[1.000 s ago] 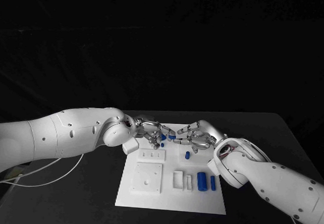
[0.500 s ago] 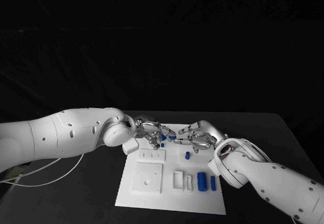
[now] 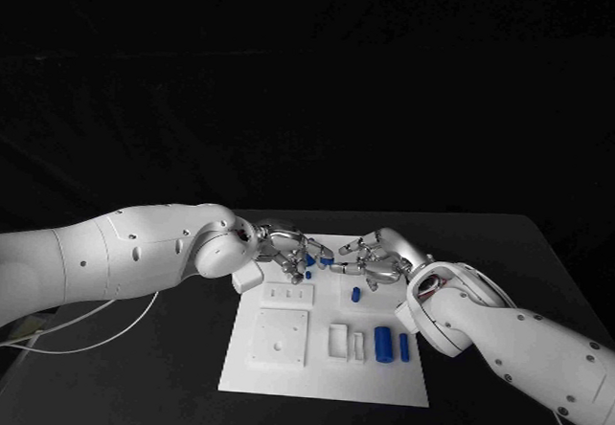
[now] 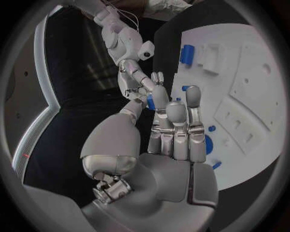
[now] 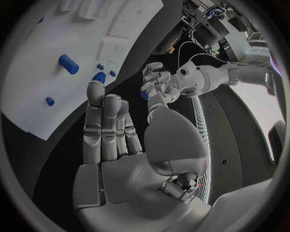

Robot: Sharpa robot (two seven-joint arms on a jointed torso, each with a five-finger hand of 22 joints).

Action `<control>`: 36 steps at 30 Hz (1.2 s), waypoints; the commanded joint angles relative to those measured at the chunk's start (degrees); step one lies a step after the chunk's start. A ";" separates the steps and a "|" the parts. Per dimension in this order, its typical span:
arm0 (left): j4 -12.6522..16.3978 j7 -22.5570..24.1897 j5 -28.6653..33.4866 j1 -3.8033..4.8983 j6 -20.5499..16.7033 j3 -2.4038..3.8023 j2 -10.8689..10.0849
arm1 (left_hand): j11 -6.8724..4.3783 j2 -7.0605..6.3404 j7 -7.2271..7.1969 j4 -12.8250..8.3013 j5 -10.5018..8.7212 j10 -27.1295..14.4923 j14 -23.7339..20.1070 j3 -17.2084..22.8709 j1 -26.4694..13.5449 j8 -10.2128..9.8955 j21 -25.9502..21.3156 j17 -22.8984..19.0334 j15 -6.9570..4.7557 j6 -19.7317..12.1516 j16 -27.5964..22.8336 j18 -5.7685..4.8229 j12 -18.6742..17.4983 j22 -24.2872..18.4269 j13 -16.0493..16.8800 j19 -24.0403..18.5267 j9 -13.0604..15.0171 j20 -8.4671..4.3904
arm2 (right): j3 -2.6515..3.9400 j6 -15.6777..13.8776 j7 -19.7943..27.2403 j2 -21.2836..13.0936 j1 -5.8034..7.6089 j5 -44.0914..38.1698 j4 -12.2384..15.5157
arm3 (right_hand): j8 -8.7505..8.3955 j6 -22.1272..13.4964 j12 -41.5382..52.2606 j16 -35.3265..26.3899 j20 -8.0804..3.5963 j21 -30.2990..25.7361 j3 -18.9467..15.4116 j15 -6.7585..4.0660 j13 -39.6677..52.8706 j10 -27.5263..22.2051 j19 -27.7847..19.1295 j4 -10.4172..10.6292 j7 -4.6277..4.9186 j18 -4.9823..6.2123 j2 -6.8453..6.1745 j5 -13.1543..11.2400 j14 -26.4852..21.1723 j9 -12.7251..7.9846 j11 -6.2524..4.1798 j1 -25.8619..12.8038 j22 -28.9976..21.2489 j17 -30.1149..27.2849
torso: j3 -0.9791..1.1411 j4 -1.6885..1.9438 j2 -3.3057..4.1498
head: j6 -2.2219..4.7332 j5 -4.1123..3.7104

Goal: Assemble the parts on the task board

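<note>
Task board: white plate, centre of black bench. Left hand and right hand: fingertips nearly meeting above board's far end, small blue part between them; left hand grasps it. Blue cylinders: lying on board's near right.

Two arms, smooth white shells, bulbous rounded segments, small dark screw holes dotting casings. Left arm thick, white cable looping beneath it. Right arm with red wiring visible at wrist collar. Left hand silver metal, segmented fingers, glossy rounded thumb base, grey palm plates. Right hand likewise silver, ridged finger links, domed thumb housing, exposed wiring at wrist.
</note>
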 commanded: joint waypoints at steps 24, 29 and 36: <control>-0.47 -10.90 -16.69 0.02 -8.92 0.05 -0.01 | -1.96 0.77 -3.71 -4.41 0.37 3.15 0.68 4.64 1.92 0.16 0.39 -0.21 -0.82 3.98 -0.47 -0.86 -0.20 1.09 -0.02 0.44 0.52 -0.58 | 7.11 -2.17 6.85 -8.01 0.74 13.23 -2.77 | -0.06 0.19 -0.13 -0.04 -0.14 1.50 -0.92 -0.21 -0.51 0.96 2.00 -0.13 0.07 1.16 0.14 2.60 0.65 -0.02 -0.32 0.51 -0.69 0.04 | -0.13 -0.44 -0.45 | -0.09 0.37; -0.75 -14.46 -25.59 0.03 -10.74 0.02 0.05 | -2.02 0.62 -3.73 -4.68 0.34 3.15 0.92 4.84 1.99 0.16 0.50 -0.34 -0.86 4.11 -0.61 -0.86 -0.22 1.09 -0.03 0.54 0.48 -0.64 | 7.80 -2.03 8.33 -9.07 2.26 16.22 -7.07 | -0.10 0.51 -5.22 -8.73 0.17 -6.63 -0.82 -0.03 -5.99 2.32 1.88 -1.45 -0.02 0.37 0.78 3.22 1.01 -0.04 -0.50 0.58 -9.67 -4.78 | -0.12 -0.52 -0.42 | -0.23 0.64; -0.03 -18.56 -37.07 0.00 -14.18 -0.24 0.05 | -2.02 0.53 -3.74 -4.57 0.25 3.15 1.18 4.93 2.06 0.13 0.62 -0.48 -0.79 4.24 -0.71 -0.86 -0.25 1.11 -0.06 0.61 0.19 -0.59 | 8.08 -0.39 9.57 -9.22 3.38 22.71 -11.01 | 0.01 -0.76 -24.05 -26.11 2.68 -11.41 -0.12 2.38 -23.88 5.80 -4.94 -2.22 0.82 -0.91 1.76 3.30 -1.69 -0.01 0.95 0.99 -33.88 -16.70 | -0.01 -0.31 -0.40 | -0.69 0.69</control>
